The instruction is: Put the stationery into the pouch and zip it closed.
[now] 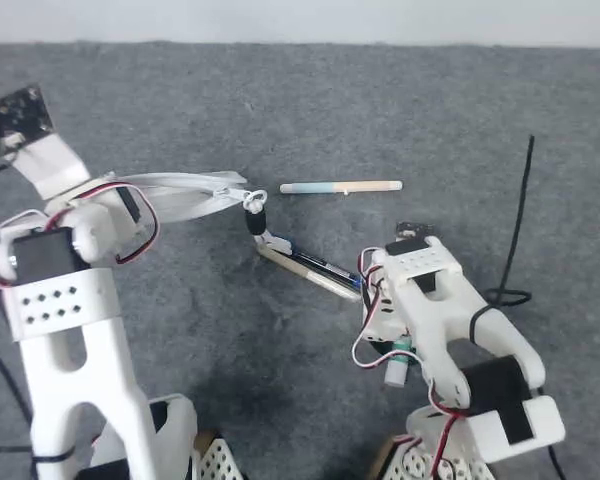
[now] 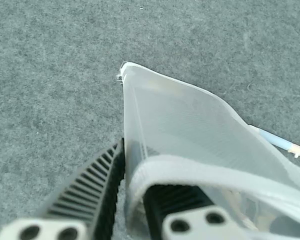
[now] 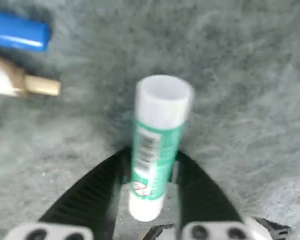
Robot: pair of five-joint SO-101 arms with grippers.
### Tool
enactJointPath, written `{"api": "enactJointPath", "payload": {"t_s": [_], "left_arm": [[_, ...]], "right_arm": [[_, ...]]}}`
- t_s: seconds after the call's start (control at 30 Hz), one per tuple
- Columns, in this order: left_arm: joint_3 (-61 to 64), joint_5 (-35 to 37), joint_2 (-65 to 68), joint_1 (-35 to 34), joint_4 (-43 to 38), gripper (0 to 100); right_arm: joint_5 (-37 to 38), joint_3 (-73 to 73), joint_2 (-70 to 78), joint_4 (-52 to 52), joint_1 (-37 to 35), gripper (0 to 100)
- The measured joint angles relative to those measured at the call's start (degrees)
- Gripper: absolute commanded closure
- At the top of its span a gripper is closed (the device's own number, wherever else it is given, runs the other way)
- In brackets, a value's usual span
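My left gripper [image 2: 137, 167] is shut on the rim of a white translucent mesh pouch [image 2: 190, 125], which stretches away from the fingers over the grey carpet. In the high view the pouch [image 1: 185, 193] lies at the left, with its zipper pull [image 1: 251, 203] at its right end. My right gripper [image 3: 152, 157] is shut on a green-and-white glue stick [image 3: 157, 130], also visible in the high view as the glue stick [image 1: 397, 363] under the right arm. A pale blue and beige pen [image 1: 340, 187] lies right of the pouch. A black pen and a beige pen [image 1: 310, 265] lie together diagonally mid-table.
A black cable [image 1: 520, 250] runs down the right side of the carpet. A blue pen end [image 3: 17, 31] and a beige pen tip [image 3: 27, 85] lie just beyond the held glue stick. The left arm's base [image 1: 70, 340] fills the lower left.
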Motion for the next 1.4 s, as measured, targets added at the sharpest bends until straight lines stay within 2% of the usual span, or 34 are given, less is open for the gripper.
{"api": "enactJointPath", "payload": {"t_s": [0.4, 0.53, 0.7, 0.83, 0.97, 1.4], "left_arm": [[0.0, 0.0, 0.0, 0.0, 0.0, 99], [0.0, 0.0, 0.0, 0.0, 0.0, 99], [0.0, 0.0, 0.0, 0.0, 0.0, 99], [0.0, 0.0, 0.0, 0.0, 0.0, 99], [0.0, 0.0, 0.0, 0.0, 0.0, 99], [0.0, 0.0, 0.0, 0.0, 0.0, 99]], "right_arm": [[2.8, -16.1, -1.4, 16.1, -0.4, 99.2], [2.8, -17.5, -10.2, 18.1, -0.6, 99.2], [2.8, -17.5, -25.5, 18.0, -6.7, 99.2], [5.9, -17.5, -36.0, 12.7, -12.9, 99.2], [9.8, -17.5, -41.8, 5.4, -15.7, 99.2], [12.0, -17.5, -43.5, -12.0, -22.3, 99.2]]}}
